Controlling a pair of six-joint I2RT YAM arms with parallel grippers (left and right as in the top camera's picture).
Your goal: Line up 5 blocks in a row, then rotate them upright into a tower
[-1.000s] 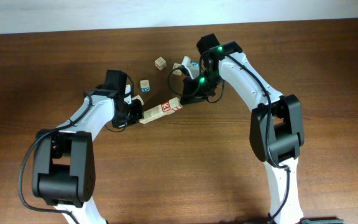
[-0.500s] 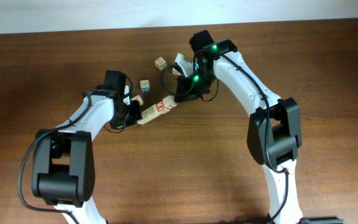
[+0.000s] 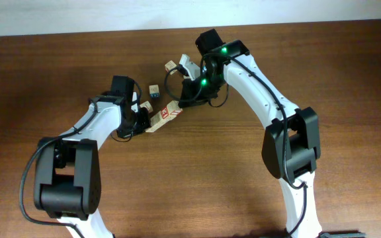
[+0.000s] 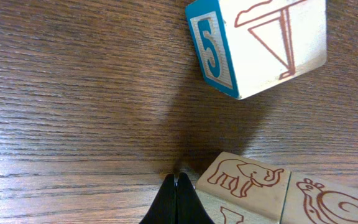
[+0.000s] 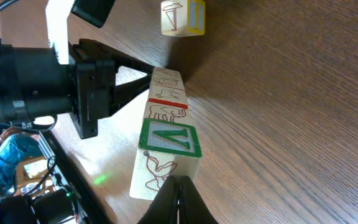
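Block row (image 3: 164, 116) diagonal, right end raised off bench (image 3: 243, 185), left of frame centre. Left gripper (image 4: 177, 182) closed, empty, tip at lower end; right gripper (image 5: 179, 185) closed, empty, at upper end. Probably opposed nudges to pivot row.

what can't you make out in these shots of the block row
- Overhead: the number of blocks in the row; the prints are too small, and the right gripper covers the far end.
- Left wrist: the snail block is cut off by the bottom edge.
- Right wrist: the loose cube is cut off by the top edge, and the row's near corner is hidden behind the shut fingertips.
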